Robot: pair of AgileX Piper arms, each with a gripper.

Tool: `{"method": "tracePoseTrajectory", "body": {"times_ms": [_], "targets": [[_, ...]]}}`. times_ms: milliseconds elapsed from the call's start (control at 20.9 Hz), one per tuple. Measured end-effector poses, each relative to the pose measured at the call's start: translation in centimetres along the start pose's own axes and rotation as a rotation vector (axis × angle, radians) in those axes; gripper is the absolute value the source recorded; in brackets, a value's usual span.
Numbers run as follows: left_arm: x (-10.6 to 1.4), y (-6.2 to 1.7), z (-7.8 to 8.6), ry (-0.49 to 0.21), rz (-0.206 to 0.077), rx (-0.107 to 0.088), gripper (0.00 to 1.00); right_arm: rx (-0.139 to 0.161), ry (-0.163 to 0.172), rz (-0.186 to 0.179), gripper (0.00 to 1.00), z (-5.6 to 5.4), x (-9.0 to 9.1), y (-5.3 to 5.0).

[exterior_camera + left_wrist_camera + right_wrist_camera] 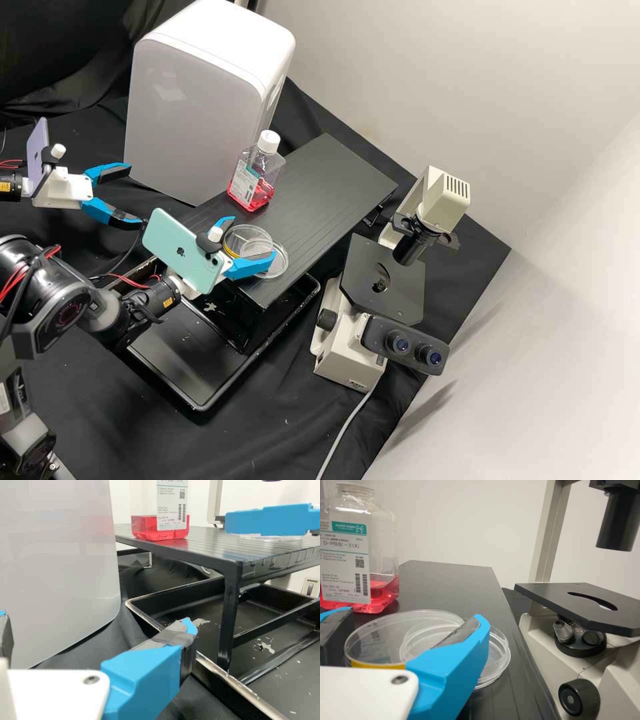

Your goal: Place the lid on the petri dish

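On the black raised shelf (333, 187) lies a flat clear petri dish (279, 259) (492, 652) near its front edge. A clear round lid (245, 239) (385, 632), with a yellow strip along its rim, sits slightly tilted and overlaps the dish's left side. My right gripper (252, 238) (405, 620) is shut on the lid, one blue finger on each side of its rim. My left gripper (130, 195) (95, 622) hangs open and holds nothing, off the shelf's left end beside the white box (200, 93) (55, 565).
A flask of red liquid (253, 177) (160, 515) (357, 560) stands on the shelf behind the dish. A black tray (200, 360) (210, 630) lies under and in front of the shelf. A microscope (393, 287) (580, 630) stands to the right.
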Motion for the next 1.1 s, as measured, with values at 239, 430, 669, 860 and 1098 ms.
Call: {"method": "tracePoseTrajectory", "body": {"times_ms": [239, 430, 669, 860, 1098], "targets": [[0.0, -0.04, 0.2, -0.005, -0.001, 0.000, 1.00, 0.018, 0.003, 0.002, 0.00, 0.3, 0.1, 0.3], [0.0, -0.04, 0.2, -0.005, -0.001, 0.000, 1.00, 0.027, 0.007, 0.004, 0.00, 0.7, 0.1, 0.7], [0.0, -0.04, 0.2, -0.005, -0.001, 0.000, 1.00, 0.054, -0.016, 0.033, 0.00, 1.4, 0.1, 1.4], [0.0, -0.04, 0.2, -0.005, -0.001, 0.000, 1.00, 0.076, -0.020, 0.038, 0.00, 1.6, 0.2, 1.4], [0.0, -0.07, 0.2, -0.005, -0.002, 0.000, 1.00, 0.096, -0.023, 0.034, 0.00, 2.0, 0.2, 1.4]]}}
